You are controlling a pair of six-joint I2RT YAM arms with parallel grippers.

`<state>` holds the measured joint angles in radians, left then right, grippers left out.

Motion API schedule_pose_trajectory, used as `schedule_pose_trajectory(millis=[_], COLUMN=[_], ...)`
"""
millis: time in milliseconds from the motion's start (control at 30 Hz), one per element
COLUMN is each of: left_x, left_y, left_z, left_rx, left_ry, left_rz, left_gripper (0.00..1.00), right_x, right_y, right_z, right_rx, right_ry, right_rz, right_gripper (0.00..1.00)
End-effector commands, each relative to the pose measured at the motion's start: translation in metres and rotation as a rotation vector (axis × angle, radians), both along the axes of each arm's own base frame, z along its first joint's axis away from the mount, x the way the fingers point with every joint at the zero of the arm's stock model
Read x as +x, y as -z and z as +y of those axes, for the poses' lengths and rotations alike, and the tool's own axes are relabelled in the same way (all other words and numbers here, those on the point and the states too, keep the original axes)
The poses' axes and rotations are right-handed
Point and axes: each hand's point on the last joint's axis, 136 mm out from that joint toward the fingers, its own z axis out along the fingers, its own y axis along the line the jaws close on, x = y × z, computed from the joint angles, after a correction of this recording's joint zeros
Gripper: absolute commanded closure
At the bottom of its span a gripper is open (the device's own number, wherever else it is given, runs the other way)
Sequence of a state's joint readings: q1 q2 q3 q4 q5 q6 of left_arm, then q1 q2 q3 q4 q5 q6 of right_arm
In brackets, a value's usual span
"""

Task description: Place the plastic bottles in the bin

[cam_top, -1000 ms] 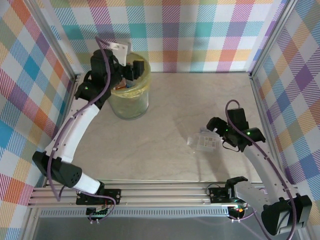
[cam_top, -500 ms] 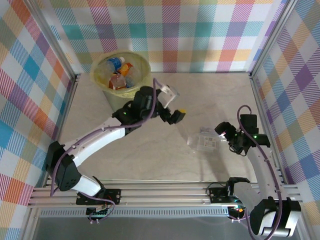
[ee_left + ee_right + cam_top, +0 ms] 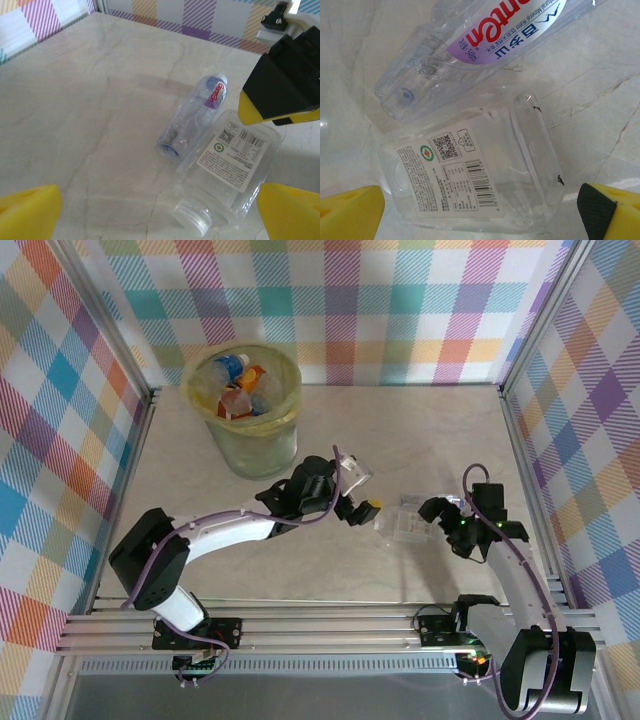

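Two clear plastic bottles lie side by side on the marble table between my grippers. One is a flat square bottle with a white barcode label and a clear cap. The other is a slim bottle with a purple-and-red label. My left gripper is open just left of them, its jaws wide above the square bottle's cap end without touching it. On their right side, my right gripper is open and hovers above the square bottle. The bin at the back left holds several bottles.
Checkered walls and aluminium frame posts close in the table on three sides. In the left wrist view, the right gripper's black and yellow finger hangs close above the square bottle. Bare marble stretches between the bin and the right wall.
My left arm swung away from the bin, down and right to the two bottles at mid-table. My right gripper came down, closer to them. The bottles stayed in place.
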<state>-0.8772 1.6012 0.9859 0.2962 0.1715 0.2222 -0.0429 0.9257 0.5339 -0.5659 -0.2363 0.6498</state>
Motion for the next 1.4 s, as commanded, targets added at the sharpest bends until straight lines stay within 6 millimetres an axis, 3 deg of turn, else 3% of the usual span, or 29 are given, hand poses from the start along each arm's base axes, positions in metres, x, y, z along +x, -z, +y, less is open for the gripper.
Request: schedule_pose_trajectory(millis=[0, 433, 833, 1000, 1167, 1367], left_x=[-0.005, -0.011, -0.006, -0.003, -0.006, -0.004], left_y=[-0.005, 0.04, 0.08, 0.093, 0.098, 0.107], left_z=[-0.014, -0.028, -0.021, -0.018, -0.02, -0.026], left_rx=[-0.04, 0.085, 0.269, 0.332, 0.354, 0.368], left_ry=[0.026, 0.101, 0.146, 0.164, 0.208, 0.224], left_rz=[-0.046, -0.052, -0.124, -0.135, -0.11, -0.087], left_gripper=[0.0, 0.0, 0.0, 0.0, 0.0, 0.0], right_x=[0.005, 0.032, 0.059, 0.065, 0.062, 0.05], right_y=[0.004, 0.005, -0.001, -0.002, -0.009, -0.037], right_z=[-0.001, 0.028, 0.094, 0.108, 0.096, 0.068], right_rx=[-0.018, 0.048, 0.06, 0.089, 0.043, -0.062], right_ry=[-0.026, -0.156, -0.342, -0.362, -0.297, -0.201], right_rz=[-0.035, -0.123, -0.14, -0.129, -0.099, -0.117], right_gripper=[0.0, 0.01, 0.03, 0.04, 0.03, 0.0])
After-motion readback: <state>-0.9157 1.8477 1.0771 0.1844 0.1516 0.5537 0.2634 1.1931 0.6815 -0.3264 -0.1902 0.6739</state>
